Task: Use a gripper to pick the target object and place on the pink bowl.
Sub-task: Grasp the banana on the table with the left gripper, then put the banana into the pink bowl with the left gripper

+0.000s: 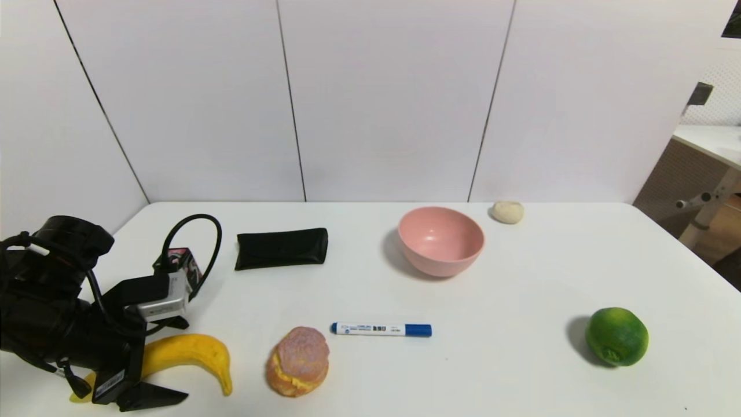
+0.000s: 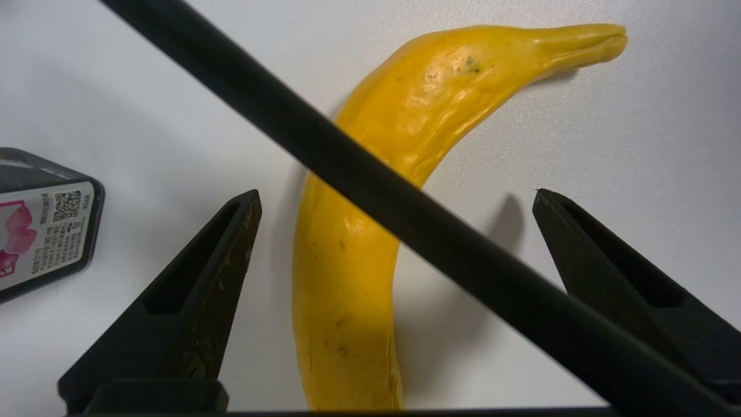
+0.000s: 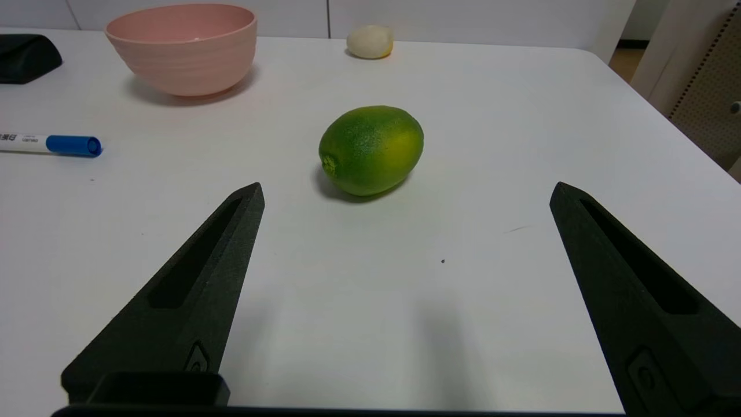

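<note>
The banana [image 2: 347,255] lies on the tabletop [image 1: 521,278] at the near left, not yet lifted. The left hand [image 2: 396,200] is spread wide around its middle, fingers clear of the peel. Gripping, carrying and placing remain. The pink bowl [image 1: 441,240], well apart toward the back, is empty. The right hand [image 3: 405,194] sits spread before the lime [image 3: 370,149].

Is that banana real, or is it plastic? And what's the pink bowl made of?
The banana looks fake, probably soft plastic or foam: even bright yellow, waxy shine, dented wrinkly skin. I can't be sure. The pink bowl looks like matte plastic: smooth, dull, one plain colour, faint rings round its side.
</note>
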Robot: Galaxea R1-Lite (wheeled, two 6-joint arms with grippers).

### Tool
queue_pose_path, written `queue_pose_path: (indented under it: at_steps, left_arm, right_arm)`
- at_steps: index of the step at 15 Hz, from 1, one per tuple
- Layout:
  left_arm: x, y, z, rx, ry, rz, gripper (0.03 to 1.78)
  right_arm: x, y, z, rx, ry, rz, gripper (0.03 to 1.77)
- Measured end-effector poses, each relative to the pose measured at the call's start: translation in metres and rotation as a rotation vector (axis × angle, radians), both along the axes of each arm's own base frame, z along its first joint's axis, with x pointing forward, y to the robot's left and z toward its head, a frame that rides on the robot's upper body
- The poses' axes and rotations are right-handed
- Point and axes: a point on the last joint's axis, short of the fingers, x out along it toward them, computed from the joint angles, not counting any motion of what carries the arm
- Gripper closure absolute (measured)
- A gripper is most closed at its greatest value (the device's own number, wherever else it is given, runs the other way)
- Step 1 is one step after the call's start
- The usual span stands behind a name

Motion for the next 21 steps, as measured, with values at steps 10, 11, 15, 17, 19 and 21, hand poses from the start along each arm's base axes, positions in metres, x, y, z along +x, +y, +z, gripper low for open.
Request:
queue_pose_path:
  at_steps: [10, 11, 15, 17, 19, 21]
  left_arm:
    - [0.002, 0.006, -0.003, -0.012, 0.018, 0.027, 0.65]
    - [0.002, 0.006, -0.003, -0.012, 0.018, 0.028, 0.77]
    - [0.001, 0.006, -0.004, -0.018, 0.022, 0.026, 1.26]
    - [0.000, 0.006, -0.003, -0.019, 0.015, 0.025, 1.26]
    - [0.000, 0.006, 0.001, -0.019, -0.003, 0.025, 1.26]
    - [0.000, 0.005, 0.010, -0.030, -0.041, 0.019, 1.26]
  right_arm:
    - [0.000, 0.000, 0.000, 0.000, 0.000, 0.000, 0.09]
    - [0.000, 0.000, 0.000, 0.000, 0.000, 0.000, 0.09]
    - [0.000, 0.000, 0.000, 0.000, 0.000, 0.000, 0.09]
    - [0.000, 0.000, 0.000, 0.000, 0.000, 0.000, 0.09]
    - [0.000, 0.000, 0.000, 0.000, 0.000, 0.000, 0.09]
    - [0.000, 0.000, 0.000, 0.000, 0.000, 0.000, 0.09]
